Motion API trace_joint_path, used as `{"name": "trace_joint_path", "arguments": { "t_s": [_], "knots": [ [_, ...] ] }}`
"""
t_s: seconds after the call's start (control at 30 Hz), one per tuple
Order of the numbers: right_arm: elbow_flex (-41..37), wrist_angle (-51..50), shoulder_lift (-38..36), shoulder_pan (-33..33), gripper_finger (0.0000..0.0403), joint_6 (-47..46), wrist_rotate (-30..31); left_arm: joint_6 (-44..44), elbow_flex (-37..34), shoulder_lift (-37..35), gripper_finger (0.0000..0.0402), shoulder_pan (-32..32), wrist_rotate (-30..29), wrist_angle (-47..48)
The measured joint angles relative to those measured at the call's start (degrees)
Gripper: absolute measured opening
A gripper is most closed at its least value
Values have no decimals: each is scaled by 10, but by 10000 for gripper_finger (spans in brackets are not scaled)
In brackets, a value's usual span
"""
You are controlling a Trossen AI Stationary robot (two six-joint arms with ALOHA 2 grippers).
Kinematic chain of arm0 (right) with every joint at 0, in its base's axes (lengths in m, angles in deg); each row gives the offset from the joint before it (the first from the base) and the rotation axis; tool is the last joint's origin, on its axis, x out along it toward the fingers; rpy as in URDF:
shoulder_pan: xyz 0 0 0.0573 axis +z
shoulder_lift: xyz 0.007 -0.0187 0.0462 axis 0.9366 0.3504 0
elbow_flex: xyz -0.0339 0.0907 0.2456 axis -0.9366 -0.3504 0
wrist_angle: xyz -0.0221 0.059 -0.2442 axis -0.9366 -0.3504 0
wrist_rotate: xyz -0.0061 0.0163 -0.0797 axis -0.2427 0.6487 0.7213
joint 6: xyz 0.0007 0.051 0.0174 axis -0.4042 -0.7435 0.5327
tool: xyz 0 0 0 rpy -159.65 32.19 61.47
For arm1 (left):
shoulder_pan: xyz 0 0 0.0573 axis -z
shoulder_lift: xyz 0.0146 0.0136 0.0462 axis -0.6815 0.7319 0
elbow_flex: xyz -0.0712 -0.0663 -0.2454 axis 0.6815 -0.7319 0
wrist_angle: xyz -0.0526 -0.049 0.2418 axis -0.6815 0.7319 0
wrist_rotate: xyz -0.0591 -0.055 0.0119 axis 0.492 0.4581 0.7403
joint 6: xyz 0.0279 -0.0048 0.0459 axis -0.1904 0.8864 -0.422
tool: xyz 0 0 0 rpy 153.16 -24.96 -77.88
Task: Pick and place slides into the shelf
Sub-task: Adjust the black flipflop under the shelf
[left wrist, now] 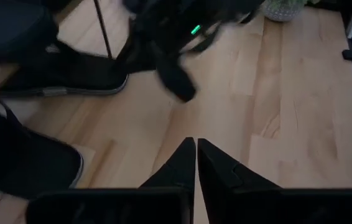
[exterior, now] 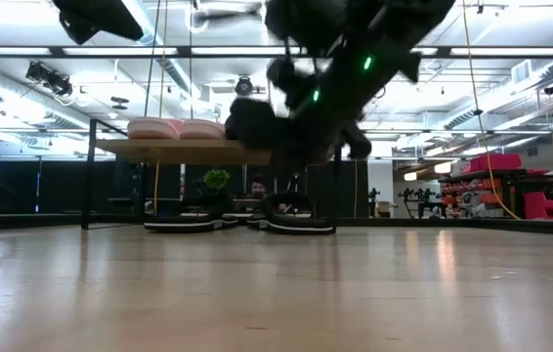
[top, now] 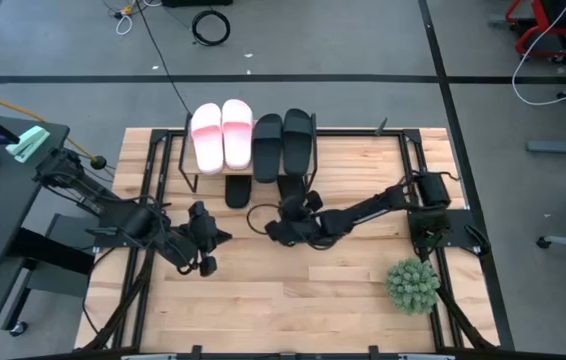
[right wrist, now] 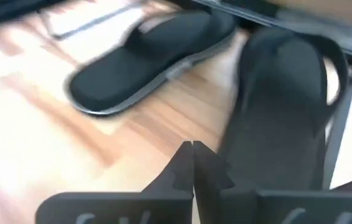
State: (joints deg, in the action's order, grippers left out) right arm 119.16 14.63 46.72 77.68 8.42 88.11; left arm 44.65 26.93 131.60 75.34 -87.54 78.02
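Note:
The shelf [top: 185,160] stands at the table's far middle. Two pale pink slides [top: 222,135] and two black broad-band slides [top: 283,140] lie on its top board. Two thin black flip-flops lie flat on the table at the shelf's foot, one on the left [top: 236,190] and one on the right [top: 290,188]. They also show in the right wrist view, one on the left [right wrist: 154,56] and one on the right [right wrist: 282,106]. My right gripper [right wrist: 193,149] is shut and empty, just near of the right flip-flop. My left gripper [left wrist: 195,146] is shut and empty over bare table, left of the right gripper.
A spiky green plant ball [top: 411,284] sits at the table's near right. Black frame rails [top: 415,170] run along the table's left and right sides. Bare wood lies along the near middle [top: 293,310].

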Motion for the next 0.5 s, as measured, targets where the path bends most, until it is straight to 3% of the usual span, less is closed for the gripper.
{"name": "trace_joint_path", "arguments": {
  "t_s": [0.3,0.5],
  "knots": [
    [0,-1,-107,81,3,120,22,114,0,117,5,-9,-18,2],
    [0,-51,-202,128,3,198,24,159,0,158,5,-59,-20,4]
  ]
}}
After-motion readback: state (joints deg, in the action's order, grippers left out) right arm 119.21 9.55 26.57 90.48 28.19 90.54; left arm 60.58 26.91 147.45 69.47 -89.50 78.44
